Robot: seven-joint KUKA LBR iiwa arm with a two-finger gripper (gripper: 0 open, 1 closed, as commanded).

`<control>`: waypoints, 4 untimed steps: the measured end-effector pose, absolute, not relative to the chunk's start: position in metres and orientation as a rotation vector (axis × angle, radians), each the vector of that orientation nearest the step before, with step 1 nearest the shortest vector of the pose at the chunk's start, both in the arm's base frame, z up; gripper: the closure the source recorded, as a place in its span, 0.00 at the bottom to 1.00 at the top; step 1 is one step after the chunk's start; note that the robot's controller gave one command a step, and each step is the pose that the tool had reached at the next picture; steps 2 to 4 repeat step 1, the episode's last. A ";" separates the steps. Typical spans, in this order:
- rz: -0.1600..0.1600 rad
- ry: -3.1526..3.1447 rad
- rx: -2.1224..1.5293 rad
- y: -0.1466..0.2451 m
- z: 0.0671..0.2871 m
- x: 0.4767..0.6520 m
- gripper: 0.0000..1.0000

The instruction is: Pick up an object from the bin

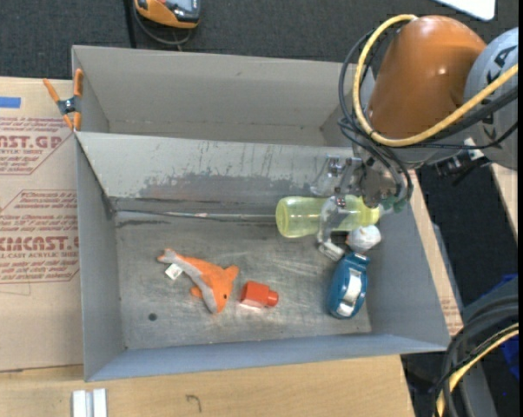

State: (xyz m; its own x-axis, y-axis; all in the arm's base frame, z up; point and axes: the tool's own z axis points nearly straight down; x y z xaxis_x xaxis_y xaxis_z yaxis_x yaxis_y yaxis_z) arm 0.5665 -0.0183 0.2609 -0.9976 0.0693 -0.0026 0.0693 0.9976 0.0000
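My tool (338, 208) sits low at the right side of the bin (201, 85), against the yellow-green bottle (298, 217) lying on its side, a blue container (347, 287) just nearer, and I cannot tell whether it is spread or pinching.

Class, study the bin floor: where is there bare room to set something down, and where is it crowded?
Bare floor: the left part of the bin, between its left wall and the orange toy fish; also the strip between that fish and the yellow-green bottle. Crowded: the right side, where the claw sits at the bottle, next to the blue-and-white dispenser.
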 end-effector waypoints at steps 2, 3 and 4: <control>0.000 3.137 0.109 -0.018 0.261 0.566 1.00; 0.000 3.137 0.109 -0.018 0.261 0.566 1.00; 0.000 3.137 0.109 -0.018 0.261 0.566 1.00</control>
